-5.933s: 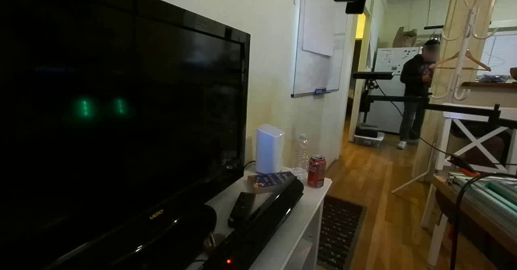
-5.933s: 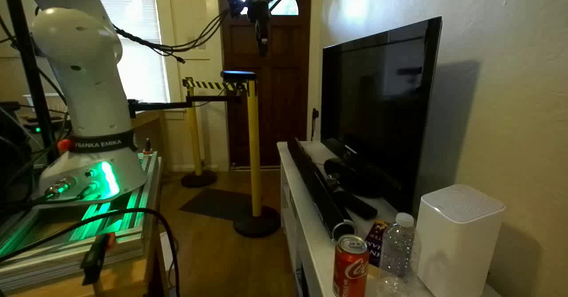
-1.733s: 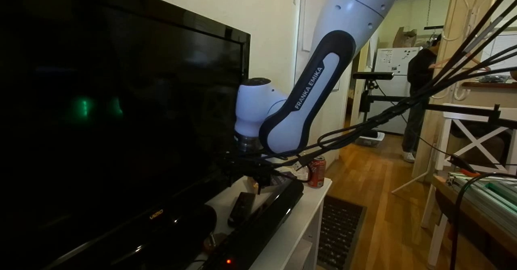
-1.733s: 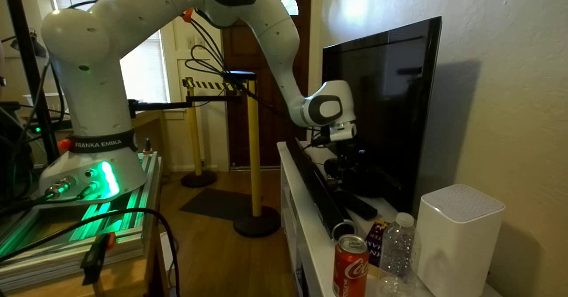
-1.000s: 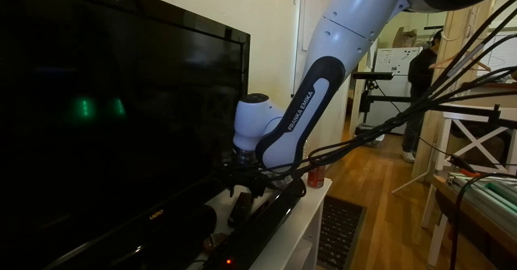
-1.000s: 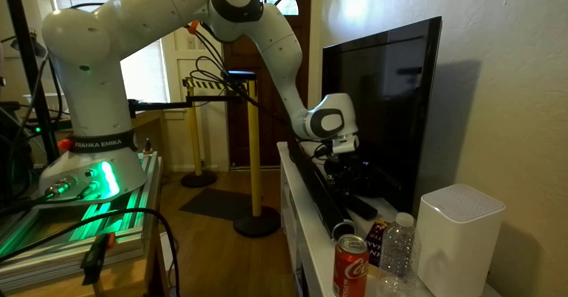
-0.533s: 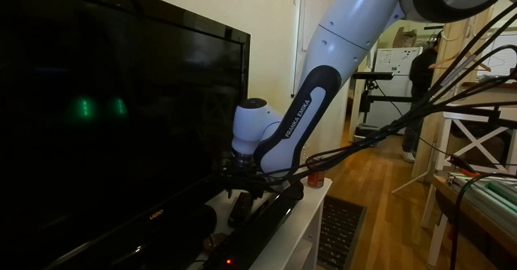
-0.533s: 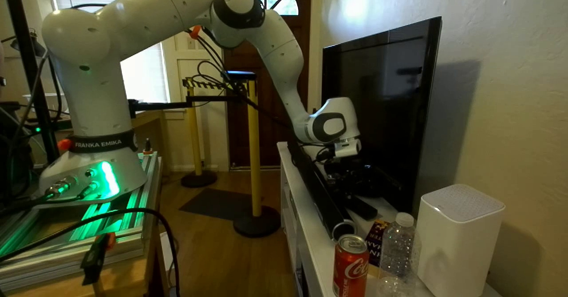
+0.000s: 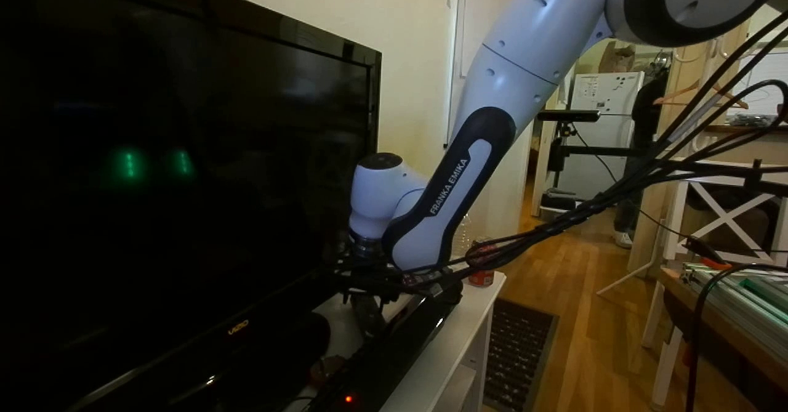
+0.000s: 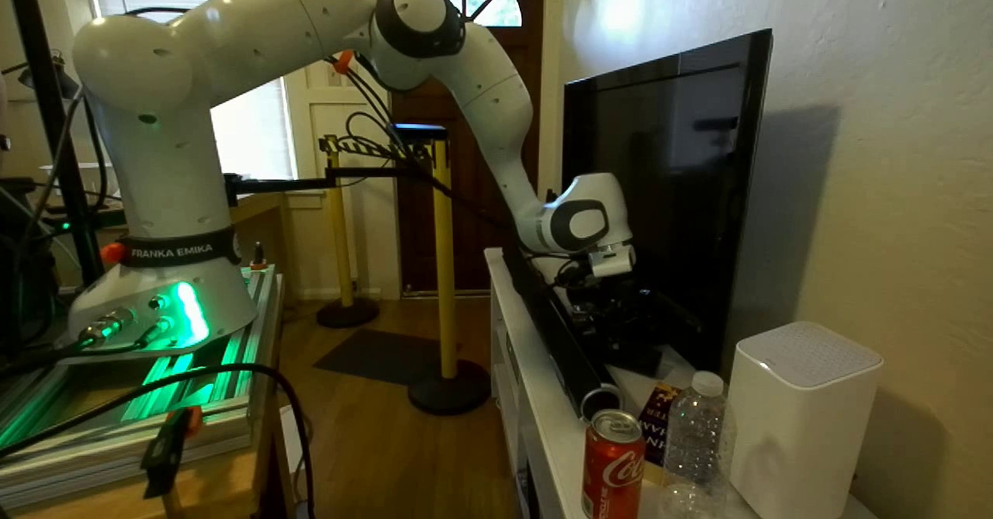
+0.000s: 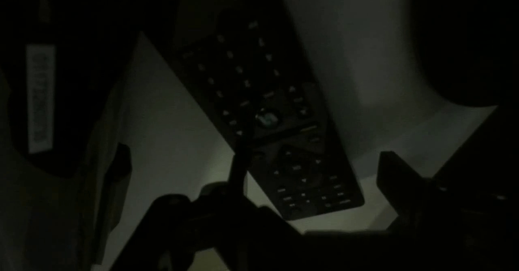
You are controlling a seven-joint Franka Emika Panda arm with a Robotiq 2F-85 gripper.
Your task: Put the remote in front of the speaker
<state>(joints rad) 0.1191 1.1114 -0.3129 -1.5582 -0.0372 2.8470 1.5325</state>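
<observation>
In an exterior view, tool point(image 9: 364, 304) hangs over the remote point(image 9: 369, 321), which lies on the tabletop point(image 9: 454, 329) between TV point(image 9: 184, 227) and speaker point(image 9: 394, 353). In an exterior view, red can point(image 10: 613, 461) stands just off the speaker's end, near bottle point(image 10: 695, 426). Wrist view: tool's jaws spread, one each side of the remote, can't tell if either touches

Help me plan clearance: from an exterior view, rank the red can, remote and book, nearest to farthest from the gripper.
1. The remote, at the open gripper.
2. The book, between the remote and the bottle.
3. The red can, beyond the end of the soundbar.
</observation>
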